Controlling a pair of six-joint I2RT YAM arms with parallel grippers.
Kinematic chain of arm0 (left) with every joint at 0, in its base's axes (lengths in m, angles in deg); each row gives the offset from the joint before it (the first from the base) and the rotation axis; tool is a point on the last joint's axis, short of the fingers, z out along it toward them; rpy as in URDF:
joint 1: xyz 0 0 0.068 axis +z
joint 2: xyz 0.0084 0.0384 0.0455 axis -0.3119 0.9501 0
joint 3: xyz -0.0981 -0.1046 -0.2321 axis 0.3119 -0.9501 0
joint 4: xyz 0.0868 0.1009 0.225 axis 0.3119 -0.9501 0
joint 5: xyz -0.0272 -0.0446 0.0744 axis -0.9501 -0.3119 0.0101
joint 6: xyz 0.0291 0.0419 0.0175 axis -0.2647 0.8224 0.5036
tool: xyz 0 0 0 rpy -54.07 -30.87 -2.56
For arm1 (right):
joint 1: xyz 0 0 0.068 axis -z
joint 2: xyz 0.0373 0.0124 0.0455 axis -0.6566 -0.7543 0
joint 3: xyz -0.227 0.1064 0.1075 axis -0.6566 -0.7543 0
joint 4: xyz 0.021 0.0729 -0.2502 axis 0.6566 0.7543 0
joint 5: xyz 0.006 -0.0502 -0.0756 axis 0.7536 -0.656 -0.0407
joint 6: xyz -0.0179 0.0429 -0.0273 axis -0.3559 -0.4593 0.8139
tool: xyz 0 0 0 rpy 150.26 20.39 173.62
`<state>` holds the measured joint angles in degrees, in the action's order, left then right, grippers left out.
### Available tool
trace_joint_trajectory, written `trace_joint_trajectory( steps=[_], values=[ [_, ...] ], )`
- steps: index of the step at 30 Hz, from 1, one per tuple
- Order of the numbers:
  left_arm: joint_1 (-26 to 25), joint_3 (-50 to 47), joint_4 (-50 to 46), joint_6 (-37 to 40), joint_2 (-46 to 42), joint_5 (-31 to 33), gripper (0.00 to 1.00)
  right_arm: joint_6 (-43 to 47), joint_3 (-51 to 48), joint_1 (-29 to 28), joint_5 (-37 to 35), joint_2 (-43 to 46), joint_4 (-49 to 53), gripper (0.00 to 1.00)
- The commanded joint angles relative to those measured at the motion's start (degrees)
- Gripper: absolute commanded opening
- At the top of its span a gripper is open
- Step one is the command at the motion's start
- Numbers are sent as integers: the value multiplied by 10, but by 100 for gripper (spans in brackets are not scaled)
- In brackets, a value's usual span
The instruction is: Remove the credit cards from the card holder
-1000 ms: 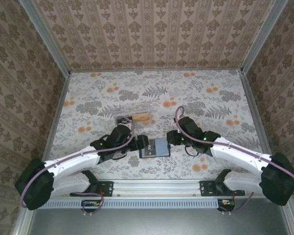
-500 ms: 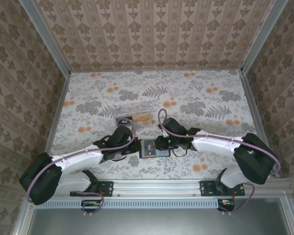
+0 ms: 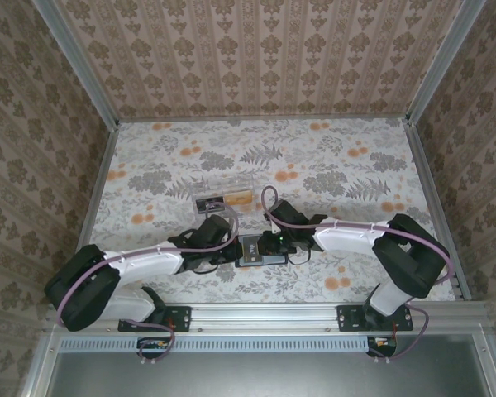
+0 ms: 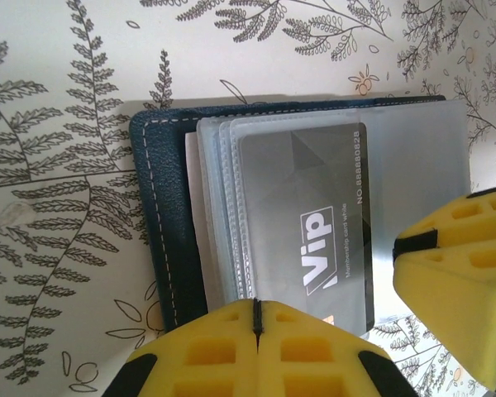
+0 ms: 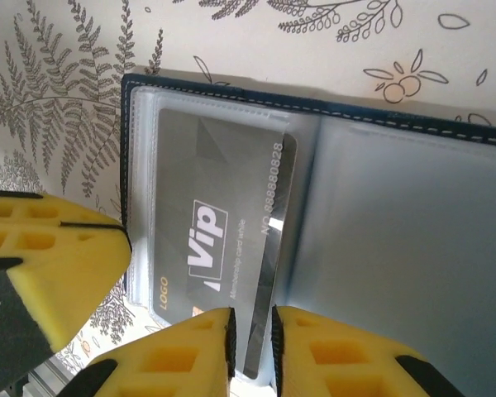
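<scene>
At the near middle of the counter [image 3: 331, 157], the card holder [image 3: 260, 249] lay open between your two claws.
Your left claw [image 4: 256, 331] had its fingers pressed together at the edge of the clear sleeves, and I could not tell whether anything was pinched there. Your right claw [image 5: 252, 339] was partly open at the lower edge of the grey VIP card [image 5: 219, 248], which sat in the left sleeve of the navy holder. Beyond them a clear plastic box [image 3: 225, 198] rested on the floral surface.
</scene>
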<state>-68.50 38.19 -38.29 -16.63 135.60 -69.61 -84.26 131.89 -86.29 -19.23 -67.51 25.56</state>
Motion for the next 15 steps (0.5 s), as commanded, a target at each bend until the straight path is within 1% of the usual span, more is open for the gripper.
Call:
trace_joint_trajectory(
  steps=[1,8,15],
  values=[
    [-7,14,-17,6,6,14,0,-10,9,5,16,-15,-12,24],
    [-16,16,-38,0,16,28,0,-15,4,12,27,-27,-25,24],
    [-22,20,-37,-3,39,26,0,-21,-1,14,36,-35,-41,24]
  ],
)
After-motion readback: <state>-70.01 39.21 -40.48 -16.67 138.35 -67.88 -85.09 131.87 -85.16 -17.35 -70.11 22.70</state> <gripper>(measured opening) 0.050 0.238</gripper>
